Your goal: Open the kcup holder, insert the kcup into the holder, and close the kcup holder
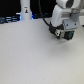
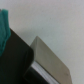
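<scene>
In the exterior view my gripper (image 1: 64, 35) hangs just above the table at the exterior view's right, its dark fingers shut on a small thing with a green patch, the kcup (image 1: 63, 34). In the wrist view a blurred teal-green shape, the kcup (image 2: 4, 26), fills one edge, very close to the camera. Beside it lies a black boxy surface, the kcup holder (image 2: 14, 60), with a grey slab-like part (image 2: 50, 62) along it. The exterior view shows only a dark piece of the holder (image 1: 55, 31) beside the gripper. Whether its tray is slid out does not show.
A tall white post (image 1: 26, 11) stands at the back on the exterior view's left, with dark clutter (image 1: 7, 20) along the back edge. The white tabletop (image 1: 30, 55) spreads in front of the gripper.
</scene>
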